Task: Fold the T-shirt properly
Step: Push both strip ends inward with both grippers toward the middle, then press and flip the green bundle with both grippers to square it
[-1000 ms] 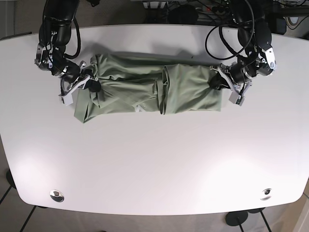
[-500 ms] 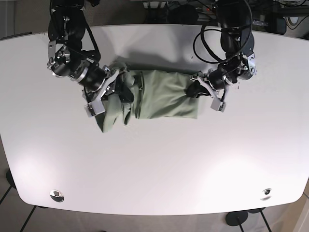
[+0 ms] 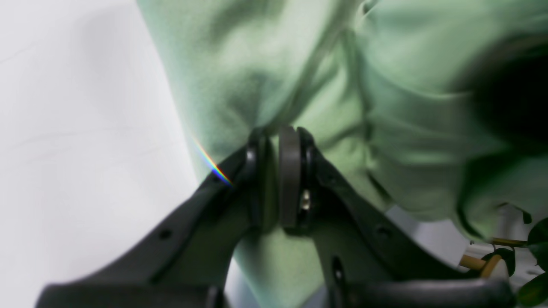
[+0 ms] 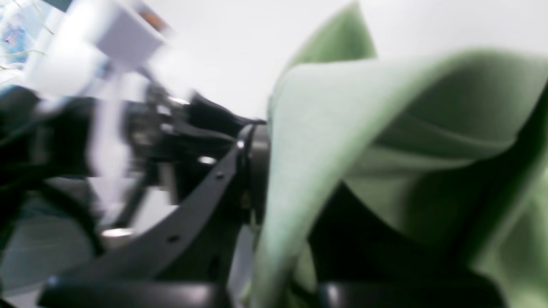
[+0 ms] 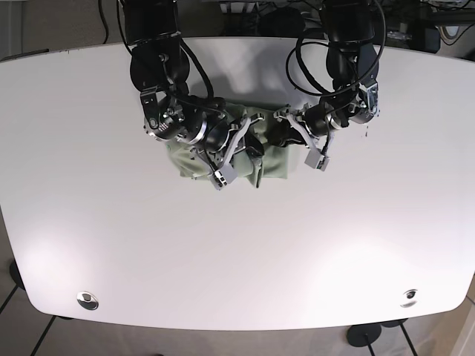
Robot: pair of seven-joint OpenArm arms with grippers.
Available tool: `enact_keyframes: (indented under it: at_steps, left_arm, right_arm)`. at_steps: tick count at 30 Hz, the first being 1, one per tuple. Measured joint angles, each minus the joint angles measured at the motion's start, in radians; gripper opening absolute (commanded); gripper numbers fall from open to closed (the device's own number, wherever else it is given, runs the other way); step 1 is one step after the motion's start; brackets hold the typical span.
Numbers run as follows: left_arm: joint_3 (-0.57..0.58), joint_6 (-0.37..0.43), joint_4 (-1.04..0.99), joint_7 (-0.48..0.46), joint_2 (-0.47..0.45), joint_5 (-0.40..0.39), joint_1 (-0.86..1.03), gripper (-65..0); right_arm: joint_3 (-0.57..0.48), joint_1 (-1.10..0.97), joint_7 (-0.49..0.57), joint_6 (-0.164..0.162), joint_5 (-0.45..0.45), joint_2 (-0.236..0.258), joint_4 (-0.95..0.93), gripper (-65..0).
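The sage-green T-shirt (image 5: 187, 161) lies bunched into a short bundle at the table's middle back. My two grippers meet over it. In the base view the left gripper (image 5: 281, 138) comes in from the right and the right gripper (image 5: 248, 145) from the left, almost touching. The left wrist view has the left gripper (image 3: 274, 145) shut on a fold of the T-shirt (image 3: 239, 64). Seen from the right wrist, the T-shirt (image 4: 325, 128) drapes over the right gripper (image 4: 274, 179). One dark finger (image 4: 253, 162) shows and the other is hidden under the cloth.
The white table (image 5: 237, 259) has two metal grommets near its front edge (image 5: 87, 300) (image 5: 409, 297). Black cables loop behind the left arm (image 5: 349, 44). In the right wrist view the other arm's white camera housing (image 4: 124, 30) is close by.
Both grippers have swept inward toward the centre, each dragging an end of the shirt. The long flat strip has become a compact bundle.
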Motion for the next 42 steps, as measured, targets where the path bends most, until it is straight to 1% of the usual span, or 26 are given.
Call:
enact_keyframes:
  at_steps: [1,2,4,5,6,7,9,10,12,15,16,18,20,22,23,24,25,28,29,32,35,37,38,39,40,42]
  left_arm:
    - [0.0,0.0,0.0,0.0,0.0,0.0,0.0,-60.7]
    - [0.0,0.0,0.0,0.0,0.0,0.0,0.0,-60.7]
    - [-0.01,0.0,0.025,0.017,0.003,0.005,-0.001,-60.7]
    - [-0.039,0.0,0.06,0.058,0.011,0.016,0.0,-60.7]
    - [-0.062,0.002,0.08,0.069,0.011,0.014,0.0,-60.7]
    - [-0.103,0.016,0.114,0.087,0.005,-0.015,0.001,-60.7]
    - [-0.19,0.015,0.18,0.117,-0.031,-0.101,0.021,-60.7]
    - [-0.277,0.014,0.212,0.149,-0.087,-0.15,0.038,-60.7]
    - [-0.408,0.017,0.216,0.179,-0.189,-0.161,0.075,-60.7]
    - [-0.515,0.016,0.215,0.195,-0.272,-0.168,0.14,-60.7]
    - [-0.522,0.016,0.215,0.193,-0.283,-0.168,0.141,-60.7]
    - [-0.52,0.015,0.217,0.187,-0.306,-0.178,0.147,-60.7]
    - [-0.521,0.016,0.221,0.187,-0.309,-0.175,0.154,-60.7]
    - [-0.498,0.015,0.222,0.189,-0.298,-0.173,0.158,-60.7]
    - [-0.468,0.016,0.222,0.188,-0.288,-0.172,0.156,-60.7]
    - [-0.415,0.016,0.225,0.187,-0.27,-0.172,0.152,-60.7]
    - [-0.381,0.016,0.231,0.188,-0.257,-0.173,0.15,-60.7]
    - [-0.263,0.016,0.236,0.189,-0.218,-0.172,0.128,-60.7]
    - [-0.207,0.016,0.233,0.19,-0.2,-0.175,0.107,-60.7]
    - [-0.114,0.015,0.233,0.175,-0.191,-0.17,0.092,-60.7]
    - [-0.005,0.016,0.231,0.135,-0.166,-0.086,0.083,-60.7]
    - [0.053,0.015,0.232,0.072,-0.154,-0.043,0.078,-60.7]
    - [0.087,0.015,0.232,0.047,-0.152,0.0,0.077,-60.7]
    - [0.103,0.015,0.232,0.046,-0.154,0.03,0.077,-60.7]
    - [0.115,0.015,0.231,0.039,-0.156,0.049,0.079,-60.7]
    - [0.123,0.015,0.231,0.035,-0.158,0.061,0.08,-60.7]
  right_arm:
    - [0.001,0.008,0.001,0.0,0.0,0.002,-0.002,-50.1]
    - [0.001,0.016,0.006,0.0,0.002,0.002,-0.001,-37.6]
    - [0.0,0.016,0.008,0.0,0.006,0.002,0.0,-18.9]
    - [0.0,0.012,0.004,0.0,0.005,0.0,0.0,-7.9]
    - [-0.005,0.011,0.005,0.0,0.006,0.0,0.0,-3.2]
    - [-0.039,0.015,0.007,-0.006,-0.001,0.004,0.003,-1.4]
    - [-0.104,0.031,0.004,-0.005,0.008,0.005,0.006,-2.7]
    - [-0.145,0.035,-0.003,-0.003,0.01,-0.001,0.03,-3.0]
    - [-0.196,0.039,-0.022,-0.003,0.008,-0.001,0.072,-3.0]
    - [-0.192,0.028,-0.018,0.001,0.01,0.0,0.178,-3.0]
    - [-0.172,0.025,-0.018,0.005,0.01,0.011,0.188,-3.0]
    - [-0.138,0.01,-0.026,0.002,0.007,0.062,0.204,-3.0]
    - [-0.117,-0.021,-0.083,-0.003,-0.004,0.114,0.231,-3.3]
    - [-0.118,-0.037,-0.109,0.002,0.004,0.149,0.24,-8.6]
    - [-0.121,-0.035,-0.109,0.0,0.0,0.161,0.24,-14.1]
    - [-0.121,-0.039,-0.103,0.0,0.003,0.164,0.24,-23.5]
    - [-0.122,-0.043,-0.101,0.001,0.003,0.167,0.24,-29.3]
    - [-0.123,-0.052,-0.101,0.009,-0.001,0.187,0.214,-41.5]
    - [-0.123,-0.043,-0.11,-0.001,-0.064,0.188,0.186,-42.5]
    - [-0.162,-0.032,-0.1,0.001,-0.122,0.189,0.156,-42.5]
    - [-0.2,-0.039,-0.101,0.005,-0.185,0.188,0.152,-43.6]
    - [-0.212,-0.038,-0.101,0.012,-0.201,0.188,0.152,-49.6]
    - [-0.224,-0.039,-0.103,0.012,-0.203,0.194,0.153,-59.8]
    - [-0.229,-0.039,-0.105,0.012,-0.202,0.192,0.153,-64.5]
    - [-0.232,-0.039,-0.105,0.011,-0.202,0.188,0.153,-62.6]
    - [-0.233,-0.039,-0.105,0.011,-0.202,0.182,0.156,-63.6]
